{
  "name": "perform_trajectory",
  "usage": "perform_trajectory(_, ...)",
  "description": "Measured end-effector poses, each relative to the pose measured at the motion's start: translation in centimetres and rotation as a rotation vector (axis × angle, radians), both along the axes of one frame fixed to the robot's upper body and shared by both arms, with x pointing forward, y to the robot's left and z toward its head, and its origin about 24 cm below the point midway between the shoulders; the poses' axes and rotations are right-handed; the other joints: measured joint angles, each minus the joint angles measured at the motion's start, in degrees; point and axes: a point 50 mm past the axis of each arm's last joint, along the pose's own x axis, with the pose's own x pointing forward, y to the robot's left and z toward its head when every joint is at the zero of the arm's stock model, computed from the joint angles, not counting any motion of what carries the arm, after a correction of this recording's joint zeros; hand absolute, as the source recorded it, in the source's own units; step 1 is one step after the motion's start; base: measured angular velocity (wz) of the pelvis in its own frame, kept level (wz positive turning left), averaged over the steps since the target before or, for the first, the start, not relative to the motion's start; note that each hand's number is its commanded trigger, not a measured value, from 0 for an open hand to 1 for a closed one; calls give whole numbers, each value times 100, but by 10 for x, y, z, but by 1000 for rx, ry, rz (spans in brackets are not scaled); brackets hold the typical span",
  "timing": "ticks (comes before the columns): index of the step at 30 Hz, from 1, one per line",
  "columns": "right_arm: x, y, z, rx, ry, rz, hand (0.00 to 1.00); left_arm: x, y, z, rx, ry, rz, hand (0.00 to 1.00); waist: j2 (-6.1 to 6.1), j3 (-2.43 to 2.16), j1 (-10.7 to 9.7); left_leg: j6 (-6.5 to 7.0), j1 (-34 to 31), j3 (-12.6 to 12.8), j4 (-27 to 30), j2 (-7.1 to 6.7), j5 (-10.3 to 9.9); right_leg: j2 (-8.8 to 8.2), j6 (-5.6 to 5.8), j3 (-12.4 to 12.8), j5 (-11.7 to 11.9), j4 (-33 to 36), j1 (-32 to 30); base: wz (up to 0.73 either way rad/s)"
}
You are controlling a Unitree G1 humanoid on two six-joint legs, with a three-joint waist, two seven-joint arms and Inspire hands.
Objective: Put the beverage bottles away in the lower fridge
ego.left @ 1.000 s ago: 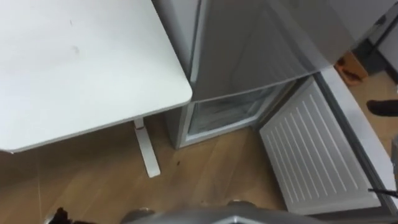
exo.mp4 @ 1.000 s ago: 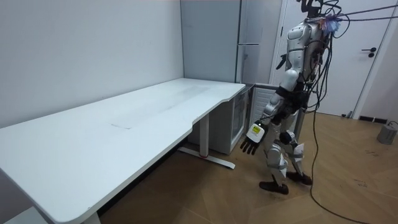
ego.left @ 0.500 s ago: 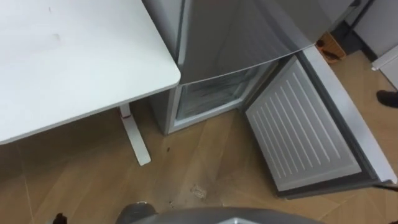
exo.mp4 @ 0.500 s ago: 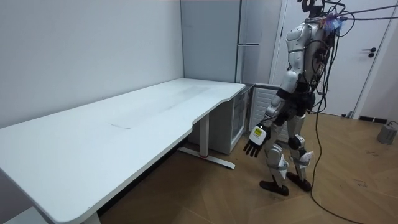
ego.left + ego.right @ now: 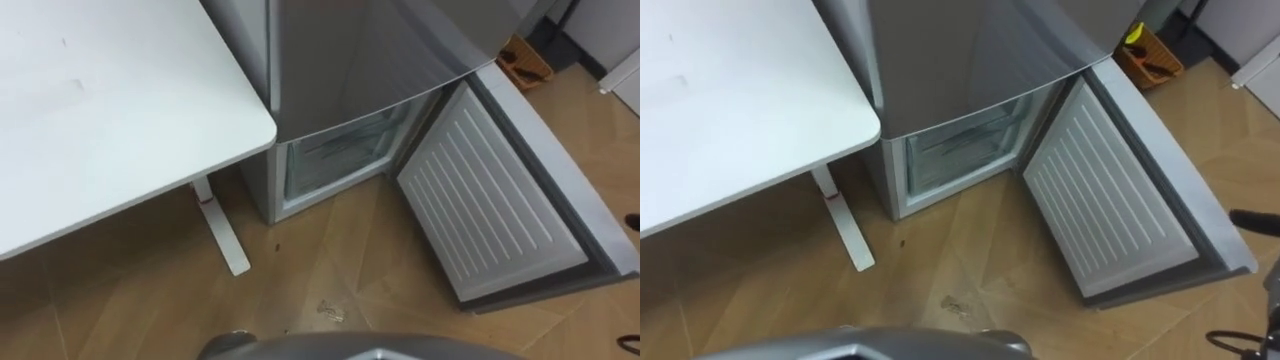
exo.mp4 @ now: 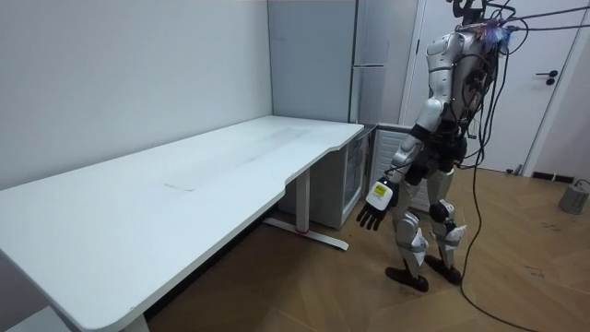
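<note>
A tall grey fridge [image 5: 350, 60] stands ahead of me, just right of the white table. Its lower compartment [image 5: 335, 160] is open and shows pale shelves inside. The lower door [image 5: 490, 210] is swung wide to the right, its ribbed white inner side facing sideways. In the room view I stand upright on the wooden floor in front of that fridge [image 6: 369, 55]. My left hand [image 6: 373, 205] hangs at my side with relaxed fingers and holds nothing.
A large white table [image 5: 100, 110] fills the left, with its leg [image 5: 222, 230] close to the fridge. A small clear scrap [image 5: 328, 311] lies on the floor near my feet. An orange box [image 5: 520, 60] sits beyond the open door.
My head camera has shifted, so the open door shows more fully. In the room view I stand in nearly the same spot; the left hand still hangs.
</note>
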Motion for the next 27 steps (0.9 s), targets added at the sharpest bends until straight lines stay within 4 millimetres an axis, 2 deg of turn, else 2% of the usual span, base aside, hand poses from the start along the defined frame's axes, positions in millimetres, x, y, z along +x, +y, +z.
perform_trajectory(7,16,-5,16,-21,-62,-12,0,2,1,2,5,-20,-4,0,117,18,-2,-46,-125,-107,4,6,71,67,-29,-53,18,-242,0,0)
perform_trajectory(10,17,-7,19,-23,-83,-36,0,6,2,4,13,-31,-19,0,163,31,-7,-62,-220,-182,-19,4,138,75,-43,-199,26,-285,-48,10)
perform_trajectory(14,23,-6,22,-24,-101,-36,0,8,3,4,8,-36,-28,0,238,-2,-12,-84,-363,-223,-155,-5,308,90,-113,-259,68,-328,-212,7)
perform_trajectory(17,29,-5,25,-20,-124,-37,0,8,1,3,-1,-28,-40,0,296,23,15,-108,-364,-254,-215,0,368,108,-136,-261,81,-330,-235,4)
perform_trajectory(19,36,-4,29,-27,-144,-30,0,9,0,3,-15,-30,-45,0,357,15,56,-122,-393,-249,-223,17,387,132,-168,-191,99,-326,-302,-13)
perform_trajectory(20,41,-3,32,-26,-159,-25,0,9,-1,2,-23,-35,-35,0,381,27,68,-129,-389,-245,-256,19,413,137,-189,-168,112,-330,-329,-16)
perform_trajectory(25,49,2,31,-28,-141,30,0,-2,-3,-1,-64,9,0,0,382,31,257,-168,-266,-186,-350,60,476,208,-260,137,151,-309,-409,-32)
perform_trajectory(27,49,3,30,-14,-141,46,0,-8,-6,-3,-85,33,9,0,387,32,282,-182,-199,-201,-367,67,475,219,-272,171,152,-296,-382,-25)
